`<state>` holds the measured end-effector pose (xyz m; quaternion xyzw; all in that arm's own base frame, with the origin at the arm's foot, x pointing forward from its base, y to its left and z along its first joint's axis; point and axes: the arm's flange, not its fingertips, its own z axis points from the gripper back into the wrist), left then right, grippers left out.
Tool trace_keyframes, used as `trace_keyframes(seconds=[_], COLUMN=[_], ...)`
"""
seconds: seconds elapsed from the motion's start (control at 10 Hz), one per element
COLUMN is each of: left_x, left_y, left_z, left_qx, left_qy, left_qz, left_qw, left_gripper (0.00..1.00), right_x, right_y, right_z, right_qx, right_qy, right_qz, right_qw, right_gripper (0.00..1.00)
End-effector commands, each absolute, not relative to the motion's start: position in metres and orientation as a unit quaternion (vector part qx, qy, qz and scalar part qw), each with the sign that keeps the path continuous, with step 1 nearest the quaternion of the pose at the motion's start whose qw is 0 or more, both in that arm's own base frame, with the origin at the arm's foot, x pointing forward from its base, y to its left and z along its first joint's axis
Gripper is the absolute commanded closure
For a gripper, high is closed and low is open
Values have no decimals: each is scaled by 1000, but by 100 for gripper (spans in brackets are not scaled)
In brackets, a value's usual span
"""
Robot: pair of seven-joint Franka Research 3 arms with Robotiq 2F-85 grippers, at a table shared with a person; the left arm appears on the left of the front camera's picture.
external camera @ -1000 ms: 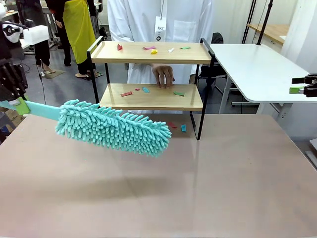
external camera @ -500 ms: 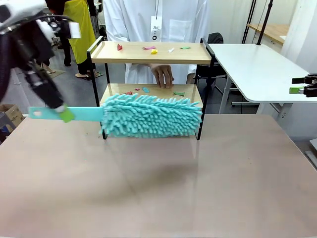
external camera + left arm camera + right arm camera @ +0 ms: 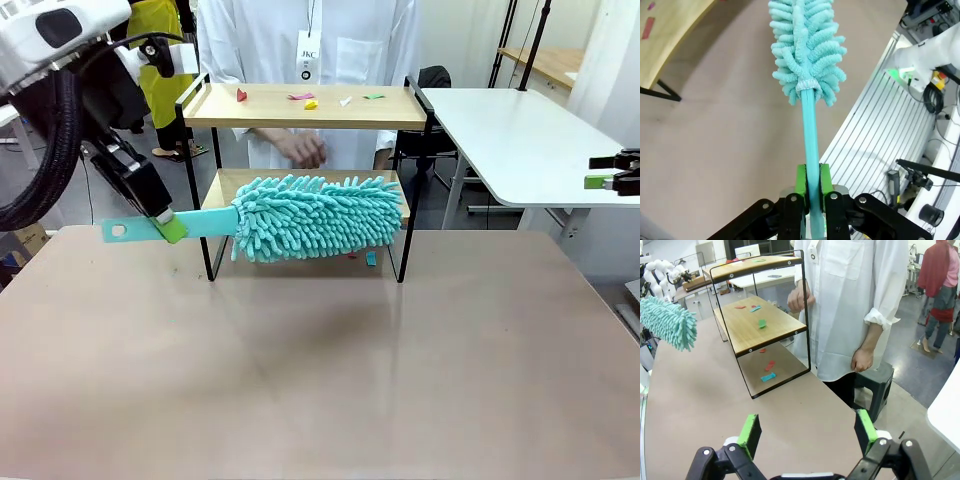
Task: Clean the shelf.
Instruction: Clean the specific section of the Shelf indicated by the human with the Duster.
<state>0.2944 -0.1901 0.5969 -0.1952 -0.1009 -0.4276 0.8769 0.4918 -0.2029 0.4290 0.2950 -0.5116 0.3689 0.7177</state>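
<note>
A pale brown table (image 3: 320,380) takes up the near side of a busy lab. At its far edge stands the shelf (image 3: 300,120), one rack of two wooden boards in a black frame. Five small coloured scraps (image 3: 311,103) lie on its top board. In the right wrist view I count at least three more on the lower board and at least two on the table beneath the shelf.

One teal fluffy duster (image 3: 315,215) hangs in front of the shelf's lower tier. Its head is level and, judging by the wrist views, short of the boards. Out to the shelf's left, the left gripper (image 3: 168,226) is clamped on the duster's flat handle. Well to the shelf's right, the right gripper (image 3: 807,430) has its pads wide apart with nothing between them. One person in a white coat (image 3: 300,40) stands behind the shelf.

To sweep well, I reckon the head should slide in flat between the boards and carry the scraps out over an open edge, clear of the black posts.
</note>
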Motion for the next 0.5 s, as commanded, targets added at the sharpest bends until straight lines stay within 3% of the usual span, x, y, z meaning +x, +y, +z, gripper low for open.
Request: trace_keyframes(seconds=[0.0,0.1,0.4], left_x=[297,302,302], left_y=[-188,-219,-280], left_z=[596,595,575], left_qx=[-196,-146,-162], left_qy=[-101,-99,-141], left_qz=[-422,-408,-321], left_qw=[879,896,922], left_gripper=[87,87,87], right_x=[492,492,492], right_y=[-202,-202,-202], right_z=[431,431,431], right_qx=[293,293,293], right_qy=[-513,-513,-513], right_qz=[370,370,370], right_qw=[717,717,717], right_gripper=[0,0,0])
